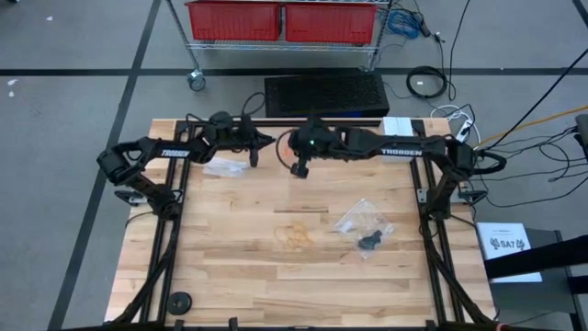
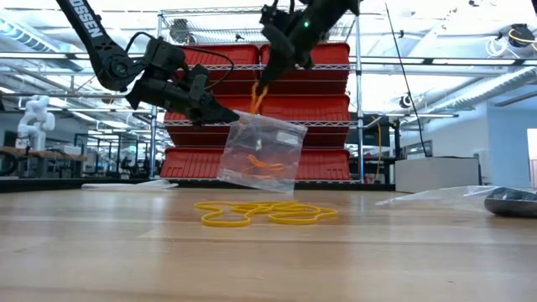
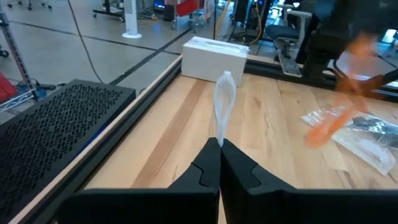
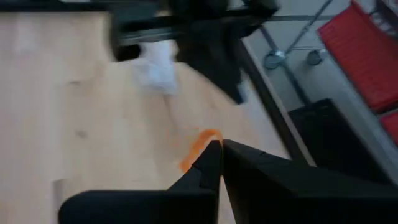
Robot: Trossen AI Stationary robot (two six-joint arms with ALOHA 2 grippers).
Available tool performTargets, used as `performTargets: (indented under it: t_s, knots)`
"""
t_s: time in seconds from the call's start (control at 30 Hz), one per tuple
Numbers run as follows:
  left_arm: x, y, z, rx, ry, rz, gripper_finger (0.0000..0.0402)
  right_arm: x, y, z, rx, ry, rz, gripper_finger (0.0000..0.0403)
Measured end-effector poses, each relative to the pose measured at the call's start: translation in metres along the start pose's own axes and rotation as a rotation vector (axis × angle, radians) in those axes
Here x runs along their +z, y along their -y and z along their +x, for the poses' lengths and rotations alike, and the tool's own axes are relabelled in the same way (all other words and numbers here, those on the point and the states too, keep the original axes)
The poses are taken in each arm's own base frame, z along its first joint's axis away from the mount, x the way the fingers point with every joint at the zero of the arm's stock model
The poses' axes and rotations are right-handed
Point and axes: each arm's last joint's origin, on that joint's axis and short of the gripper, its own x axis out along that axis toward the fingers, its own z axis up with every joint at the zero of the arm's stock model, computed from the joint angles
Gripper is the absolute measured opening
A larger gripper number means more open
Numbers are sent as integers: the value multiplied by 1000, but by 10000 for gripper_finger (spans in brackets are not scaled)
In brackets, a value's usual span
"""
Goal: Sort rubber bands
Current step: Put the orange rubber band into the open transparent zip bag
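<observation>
My left gripper (image 2: 231, 116) is shut on a clear plastic bag (image 2: 260, 151) near the table's far edge. Orange rubber bands (image 2: 262, 164) lie inside the bag. Just above the bag, my right gripper (image 2: 270, 74) is shut on one orange rubber band (image 2: 256, 97). The right wrist view shows the same band (image 4: 198, 149) at the fingertips. A loose heap of yellow rubber bands (image 1: 296, 234) rests on the wood at mid-table. To its right, a second clear bag (image 1: 361, 219) with black rubber bands (image 1: 369, 242) lies flat. My left gripper pinches the bag's top edge (image 3: 222, 99) between its two shut fingers, coming nearly level from the table's left. The bag hangs tilted below the fingertips, held at one upper corner (image 2: 241, 120). My right gripper pinches the orange band's upper end (image 2: 262, 85) at the fingertips. It slants down from the table's right. The band dangles slack over the bag's top.
A white box (image 3: 214, 56) sits at the table's far right corner. A black perforated panel (image 1: 326, 94) lies beyond the far edge. A black round piece (image 1: 179, 301) sits near the front left. Red bins (image 1: 280, 20) stand on a wire cart behind the table.
</observation>
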Motion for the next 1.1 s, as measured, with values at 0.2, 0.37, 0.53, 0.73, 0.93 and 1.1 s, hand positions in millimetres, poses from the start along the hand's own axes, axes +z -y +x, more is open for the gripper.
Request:
performTargets:
  t_s: [0.2,0.37,0.53,0.73,0.93,1.1]
  knots:
    - [1,1,1,-6,1,3,0,0,28,5,-57,3,-6,0]
    - [1,1,1,-6,1,3,0,-4,43,12,-86,-19,-15,0]
    - [1,1,1,-5,1,3,0,-8,49,20,-93,-42,-26,0]
    - [1,1,1,-5,1,3,0,-6,51,18,-101,-26,-47,0]
    - [1,1,1,-5,1,3,0,6,54,10,-107,5,-55,0]
    - [1,1,1,-6,1,3,0,9,55,7,-105,1,-56,0]
